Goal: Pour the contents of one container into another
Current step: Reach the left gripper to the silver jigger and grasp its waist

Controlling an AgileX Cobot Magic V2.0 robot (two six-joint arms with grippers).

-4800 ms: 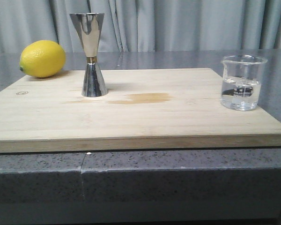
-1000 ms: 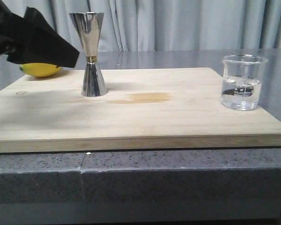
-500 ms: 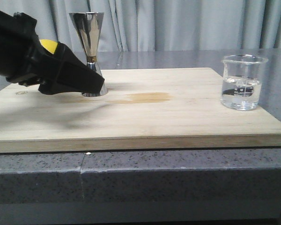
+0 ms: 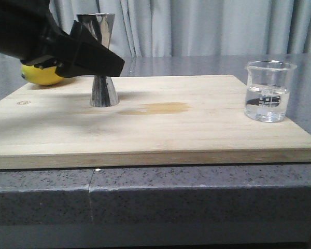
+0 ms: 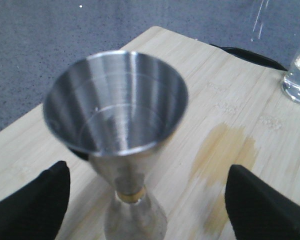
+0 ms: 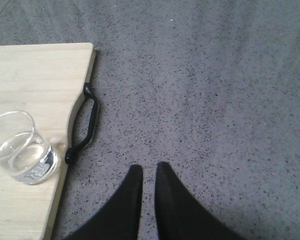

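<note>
A: Start at the left. What is over there?

B: The lemon sits at the far left of the board, partly hidden by the left gripper. That gripper has swung up from low by the jigger's base half a second ago to the height of its gold waist now.

A: And the jigger itself?

B: The jigger stands upright on the left half of the board, long axis vertical. In the left wrist view it sits between the two fingers, which are spread wide on either side and not yet touching it. The waist lies straight ahead of them, so closing there looks like the coming move.

A: Anything between it and the beaker?

B: A damp-looking stain on the wood, nothing more.

A: Then the beaker.

B: The beaker stands near the right edge of the board, partly filled with clear liquid, in the same place as before. It is well apart from the jigger.

A: Which arm is nearer to it?

B: The right one. The right gripper hangs over the bare counter off the board's right end, beyond the board's handle, its fingers pressed nearly together. From there the beaker lies off to one side of the fingers, so I judge it must open and come across before any pour.
</note>
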